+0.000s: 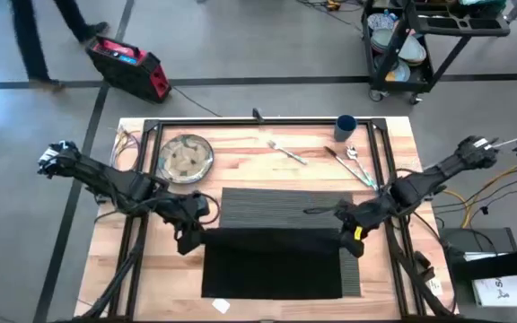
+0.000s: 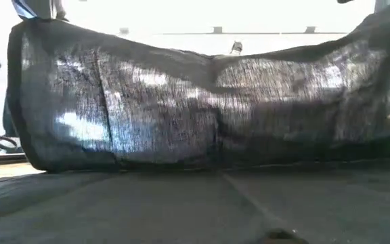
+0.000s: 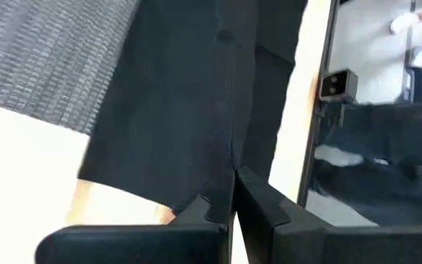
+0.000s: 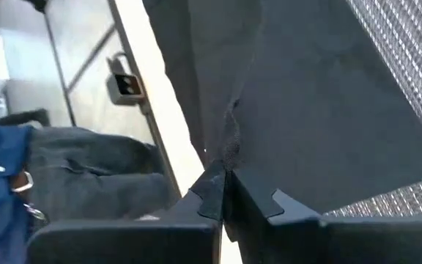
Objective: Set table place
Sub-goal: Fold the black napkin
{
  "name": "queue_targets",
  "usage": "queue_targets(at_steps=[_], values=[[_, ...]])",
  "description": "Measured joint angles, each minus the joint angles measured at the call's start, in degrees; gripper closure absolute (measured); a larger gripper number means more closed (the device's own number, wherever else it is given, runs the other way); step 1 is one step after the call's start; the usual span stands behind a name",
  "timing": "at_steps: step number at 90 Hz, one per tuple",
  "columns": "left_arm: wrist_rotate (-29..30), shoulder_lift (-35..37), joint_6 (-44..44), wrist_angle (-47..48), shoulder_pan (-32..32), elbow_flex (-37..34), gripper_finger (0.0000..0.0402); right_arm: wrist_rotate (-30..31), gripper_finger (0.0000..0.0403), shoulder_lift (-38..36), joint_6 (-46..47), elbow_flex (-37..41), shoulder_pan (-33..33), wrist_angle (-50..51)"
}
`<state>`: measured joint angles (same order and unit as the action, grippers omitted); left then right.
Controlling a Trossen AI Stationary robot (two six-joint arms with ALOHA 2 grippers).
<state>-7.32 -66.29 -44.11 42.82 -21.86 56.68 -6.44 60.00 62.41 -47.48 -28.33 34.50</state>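
Note:
A black cloth napkin (image 1: pixel 272 265) lies over the near half of the dark grey ribbed placemat (image 1: pixel 276 205) on the wooden table (image 1: pixel 240 144). My left gripper (image 1: pixel 194 235) is shut on the napkin's far left corner. My right gripper (image 1: pixel 353 235) is shut on its far right corner. In the low view the napkin (image 2: pixel 202 102) stands up like a curtain and sags in the middle. A silvery plate (image 1: pixel 187 159), a fork (image 1: pixel 287 151), a knife and spoon (image 1: pixel 353 166) and a dark blue cup (image 1: pixel 346 126) rest on the far part of the table. My left gripper pinches the napkin's far left corner (image 3: pixel 222 172) between its two fingers. That corner is raised, and the cloth hangs from it down onto the placemat. My right gripper pinches the napkin's far right corner (image 4: pixel 229 150) between its two fingers. That corner is held up too. Between the two grippers the upper edge (image 2: pixel 215 57) sags a little, and the napkin's lower part rests on the placemat.
Black metal rails (image 1: pixel 267 123) frame the tabletop. A red case (image 1: pixel 128 65), a person's legs (image 1: pixel 30 40) and a cart of dishes (image 1: pixel 411 40) stand on the floor beyond the far edge. A white scrap (image 1: pixel 220 306) lies near the front edge.

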Motion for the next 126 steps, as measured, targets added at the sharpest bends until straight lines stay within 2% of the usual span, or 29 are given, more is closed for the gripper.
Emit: queue_targets(at_steps=[23, 41, 51, 64, 85, 97, 109, 116, 126], values=[[-9.0, -9.3, 1.6, -9.5, -3.4, -3.7, 0.0402, -1.6, 0.0403, 6.9, -0.3, 0.8, -2.6, -2.1], [-10.7, -16.4, 2.9, -18.7, -5.1, -7.0, 0.0402, -4.0, 0.0401, 13.8, -1.8, 5.3, -5.2, -12.0], [-13.6, -18.4, 4.0, -20.7, -5.2, -7.7, 0.0394, -4.3, 0.0381, 16.1, -2.4, 6.8, -7.0, -18.5], [-15.8, -18.7, 5.0, -22.0, -6.3, -7.7, 0.0351, -4.2, 0.0323, 17.6, -2.4, 7.1, -8.6, -22.1], [-15.8, -18.7, 4.0, -21.9, -8.5, -7.7, 0.0239, -5.7, 0.0222, 18.0, 0.6, 7.1, -10.7, -23.9], [-15.8, -18.7, 2.8, -21.9, -8.7, -7.7, 0.0195, -7.5, 0.0196, 17.7, 2.6, 7.1, -11.8, -24.4], [-16.2, -18.7, 2.0, -22.1, -9.0, -7.7, 0.0182, -8.1, 0.0191, 17.7, 4.2, 7.1, -12.8, -25.1], [-14.3, -18.7, 2.0, -22.1, -9.0, -7.7, 0.0186, -4.5, 0.0197, 17.7, 5.2, 7.1, -12.9, -24.3], [-8.8, -18.6, 1.8, -22.0, -9.0, -7.7, 0.0204, 6.5, 0.0219, 17.7, 7.0, 7.1, -12.8, -23.8]])
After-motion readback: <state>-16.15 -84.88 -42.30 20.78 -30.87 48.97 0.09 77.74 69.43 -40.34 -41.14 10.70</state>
